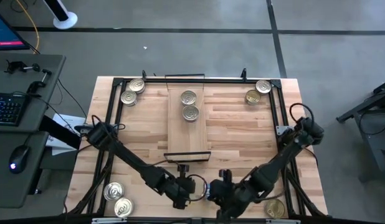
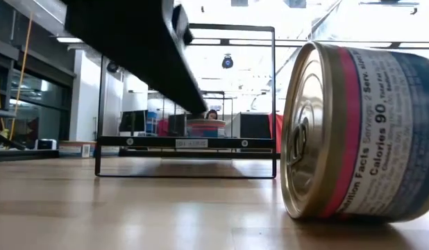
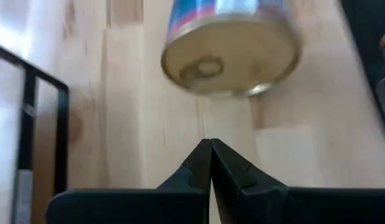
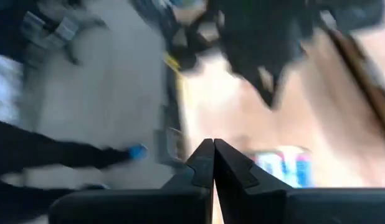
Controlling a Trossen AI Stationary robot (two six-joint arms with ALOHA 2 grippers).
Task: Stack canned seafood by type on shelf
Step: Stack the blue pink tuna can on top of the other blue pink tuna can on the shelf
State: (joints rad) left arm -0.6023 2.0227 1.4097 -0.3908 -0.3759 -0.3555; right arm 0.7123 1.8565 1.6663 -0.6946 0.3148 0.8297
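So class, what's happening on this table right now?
Neither arm holds anything. The left gripper and right gripper are both shut, side by side at the table's near edge. Two tins sit on the shelf; the other tins lie in pairs at the table's corners, except for a single one at the near right.

- Worktop (image 1: 236, 146): pale butcher-block wood, smooth, with a faint sheen.
- Shelf (image 1: 188, 134): light wood board, matt, on a thin black metal frame.
- Tin on its side (image 2: 360, 132): shiny ribbed metal lid, glossy printed paper label.
- Left end effector (image 3: 210, 144): matt black plastic-looking fingers.
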